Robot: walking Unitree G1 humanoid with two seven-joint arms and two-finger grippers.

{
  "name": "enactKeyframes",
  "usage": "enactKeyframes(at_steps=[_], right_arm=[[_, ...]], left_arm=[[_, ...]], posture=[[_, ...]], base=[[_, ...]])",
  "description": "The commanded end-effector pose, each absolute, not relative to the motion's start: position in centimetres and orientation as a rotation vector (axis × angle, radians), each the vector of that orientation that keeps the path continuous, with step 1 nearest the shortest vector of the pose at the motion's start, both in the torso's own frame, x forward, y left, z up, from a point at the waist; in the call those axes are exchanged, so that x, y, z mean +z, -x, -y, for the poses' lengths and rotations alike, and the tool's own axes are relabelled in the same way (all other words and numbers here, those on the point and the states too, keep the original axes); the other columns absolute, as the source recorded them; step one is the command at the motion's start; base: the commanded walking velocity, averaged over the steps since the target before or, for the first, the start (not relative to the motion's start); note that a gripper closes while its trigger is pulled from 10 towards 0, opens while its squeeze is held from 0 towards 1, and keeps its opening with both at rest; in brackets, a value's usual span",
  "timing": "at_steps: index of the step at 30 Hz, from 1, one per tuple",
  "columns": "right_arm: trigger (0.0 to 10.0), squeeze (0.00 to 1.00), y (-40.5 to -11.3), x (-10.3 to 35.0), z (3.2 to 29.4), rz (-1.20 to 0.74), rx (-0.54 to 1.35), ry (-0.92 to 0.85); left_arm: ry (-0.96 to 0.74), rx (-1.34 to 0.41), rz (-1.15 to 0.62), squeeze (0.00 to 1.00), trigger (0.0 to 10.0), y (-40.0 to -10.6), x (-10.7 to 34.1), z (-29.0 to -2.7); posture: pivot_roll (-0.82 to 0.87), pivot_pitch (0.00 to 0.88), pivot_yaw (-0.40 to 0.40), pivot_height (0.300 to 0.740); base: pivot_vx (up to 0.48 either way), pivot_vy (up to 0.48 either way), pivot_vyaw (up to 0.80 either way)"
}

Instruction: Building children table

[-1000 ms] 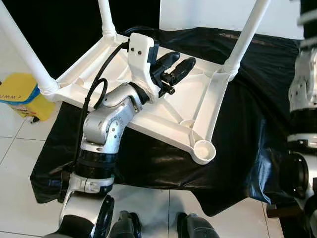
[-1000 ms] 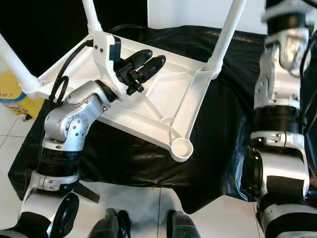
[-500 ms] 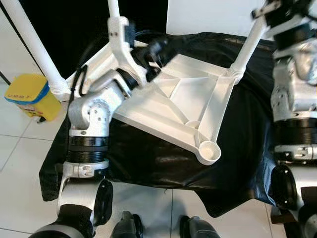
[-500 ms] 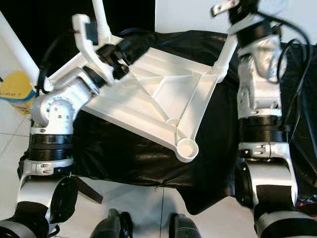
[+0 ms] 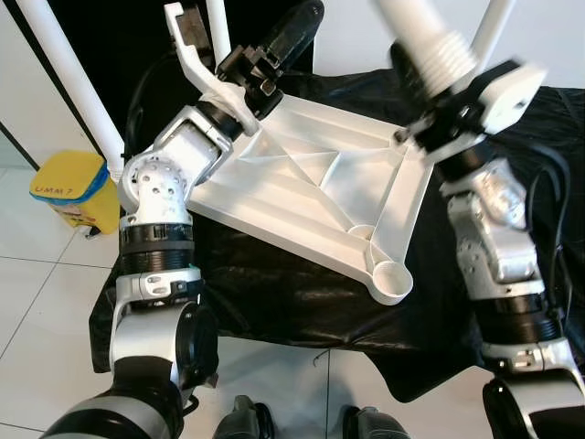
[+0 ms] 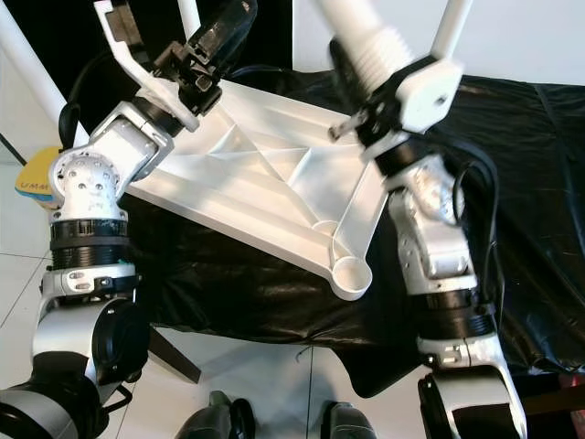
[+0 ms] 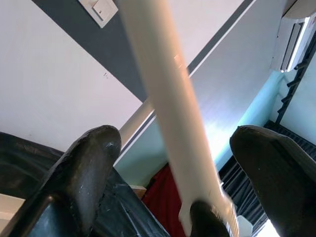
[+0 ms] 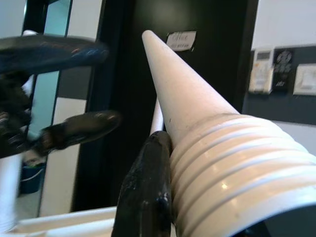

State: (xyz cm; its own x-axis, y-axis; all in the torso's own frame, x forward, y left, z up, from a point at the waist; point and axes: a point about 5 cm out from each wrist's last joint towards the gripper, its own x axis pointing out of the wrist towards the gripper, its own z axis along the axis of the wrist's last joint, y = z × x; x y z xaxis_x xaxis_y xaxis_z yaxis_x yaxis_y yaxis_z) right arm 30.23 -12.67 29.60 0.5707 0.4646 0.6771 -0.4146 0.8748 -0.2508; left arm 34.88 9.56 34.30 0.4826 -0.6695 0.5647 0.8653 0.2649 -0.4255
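Observation:
The white children's table (image 5: 302,197) lies upside down on a black sheet (image 5: 302,302). Three white legs stand in its corners, and the near corner socket (image 5: 394,279) is empty. Above the table's right side, my right gripper (image 5: 437,91) is shut on a loose white leg (image 5: 430,41), whose ribbed threaded end shows as the leg (image 8: 207,133) against one black finger (image 8: 148,192). My left gripper (image 5: 285,32) is raised over the far left corner and stands open. An attached leg (image 7: 168,98) appears beyond its spread fingers (image 7: 89,163).
A yellow tub with a blue rim (image 5: 73,187) stands on the tiled floor left of the sheet. The attached legs (image 5: 73,82) rise steeply at the left and far side. White tiles lie in front of the sheet.
My left gripper has lifted off the table's underside toward the far left corner. My right arm has swung in over the table with the loose leg. The camera has shifted slightly.

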Motion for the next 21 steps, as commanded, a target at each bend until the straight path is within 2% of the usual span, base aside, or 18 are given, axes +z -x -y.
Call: enactKeyframes(at_steps=[1, 3, 21], right_arm=[[10.0, 0.00, -29.5, 29.8, 12.1, 0.829, 0.549, 0.054], [10.0, 0.00, -28.4, 28.7, 11.4, 0.762, 0.620, 0.060], [10.0, 0.00, -27.2, 27.1, 11.1, 0.670, 0.699, 0.099]], left_arm=[[0.770, -1.148, 0.305, 0.00, 10.0, -34.7, 34.4, -9.0], [0.791, -1.157, 0.280, 0.00, 10.0, -35.2, 34.2, -8.7], [0.804, -1.120, 0.286, 0.00, 10.0, -36.5, 34.7, -9.1]], posture=[[-0.16, 0.113, 0.058, 0.740], [-0.18, 0.124, 0.064, 0.740], [-0.22, 0.148, 0.077, 0.740]], base=[[0.000, 0.000, 0.00], [0.000, 0.000, 0.00], [0.000, 0.000, 0.00]])
